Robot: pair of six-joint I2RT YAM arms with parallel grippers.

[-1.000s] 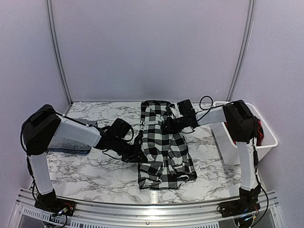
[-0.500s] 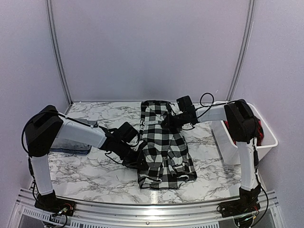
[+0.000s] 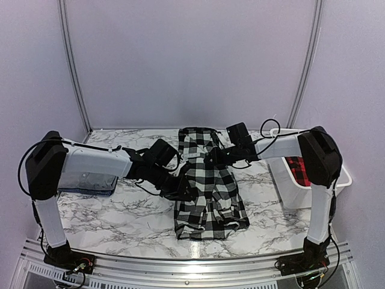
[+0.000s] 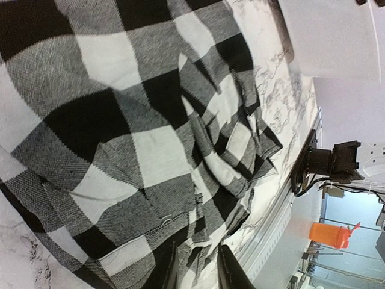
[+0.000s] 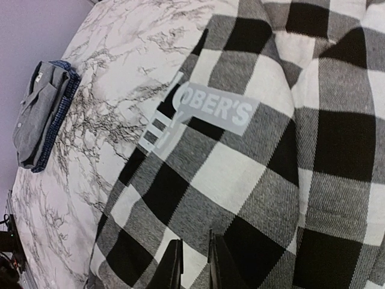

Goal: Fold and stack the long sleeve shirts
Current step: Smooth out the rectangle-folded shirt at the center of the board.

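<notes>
The black-and-white checked shirt [image 3: 207, 198] lies under both grippers. The left gripper [image 4: 197, 262], at its left side, has fingers a little apart. The right gripper [image 5: 194, 253] has fingers nearly together; I cannot tell if they pinch.

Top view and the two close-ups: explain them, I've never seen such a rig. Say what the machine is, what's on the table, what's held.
Two robot arms are bolted at the near edge of a marbled table. The wide picture comes from a fixed camera above and behind them; each close-up comes from a camera on one wrist. A black-and-white checked shirt lies in the middle, a folded grey shirt at the left, a red-and-black shirt in the white bin at the right. The left gripper and the right gripper are both just above the checked shirt, fingers slightly apart; whether either pinches cloth cannot be told.
</notes>
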